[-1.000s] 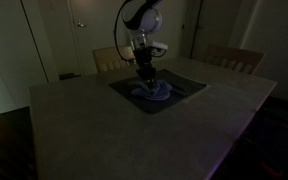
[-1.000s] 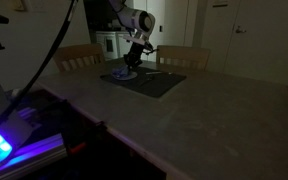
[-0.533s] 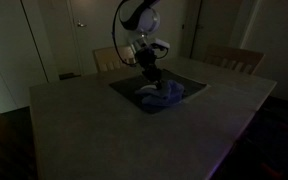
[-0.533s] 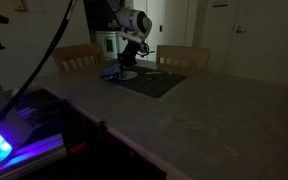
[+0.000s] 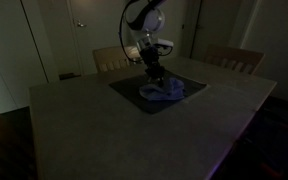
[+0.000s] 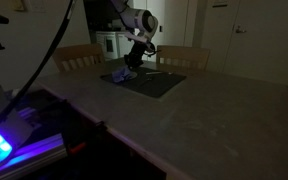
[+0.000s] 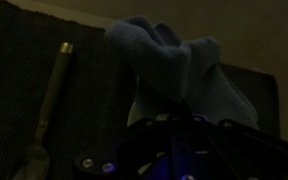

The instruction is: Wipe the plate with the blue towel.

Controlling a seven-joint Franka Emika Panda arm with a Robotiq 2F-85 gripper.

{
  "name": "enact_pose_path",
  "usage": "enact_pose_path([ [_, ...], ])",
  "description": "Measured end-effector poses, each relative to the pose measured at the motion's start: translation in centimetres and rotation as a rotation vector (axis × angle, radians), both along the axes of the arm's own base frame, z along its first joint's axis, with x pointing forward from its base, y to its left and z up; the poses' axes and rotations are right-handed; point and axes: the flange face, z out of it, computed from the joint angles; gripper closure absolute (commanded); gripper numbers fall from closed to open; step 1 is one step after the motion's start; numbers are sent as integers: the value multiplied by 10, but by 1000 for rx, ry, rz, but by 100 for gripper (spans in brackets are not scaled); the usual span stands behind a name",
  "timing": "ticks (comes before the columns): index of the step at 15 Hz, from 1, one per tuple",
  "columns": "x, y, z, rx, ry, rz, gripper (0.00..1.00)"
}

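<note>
Towel (image 5: 166, 93), bunched and pinched tight in the closed end effector (image 5: 155, 83), now sits further across the plate (image 7: 141, 108) than a second ago, on the dark mat (image 5: 124, 86) at the far side of the counter (image 5: 84, 130), so the wiping stroke looks well underway.

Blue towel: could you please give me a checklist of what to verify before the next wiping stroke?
1. Gripper shut on the blue towel: ok, the cloth bunches up at its tip.
2. Towel over the plate: cannot tell, only a pale patch shows under the cloth.
3. Towel inside the dark mat: ok in both exterior views.
4. Utensil apart from the towel: ok, it lies beside it on the mat.
5. Light good enough to judge contact: not ok, the room is very dark.
</note>
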Motion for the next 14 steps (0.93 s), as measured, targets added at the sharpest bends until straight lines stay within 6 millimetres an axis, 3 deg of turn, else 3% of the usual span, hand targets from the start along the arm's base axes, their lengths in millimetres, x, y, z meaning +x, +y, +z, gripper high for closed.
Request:
enact_pose_path([
  [7,20,8,12,28,-148,0,99],
  [14,19,35,15,123,-163,84,99],
])
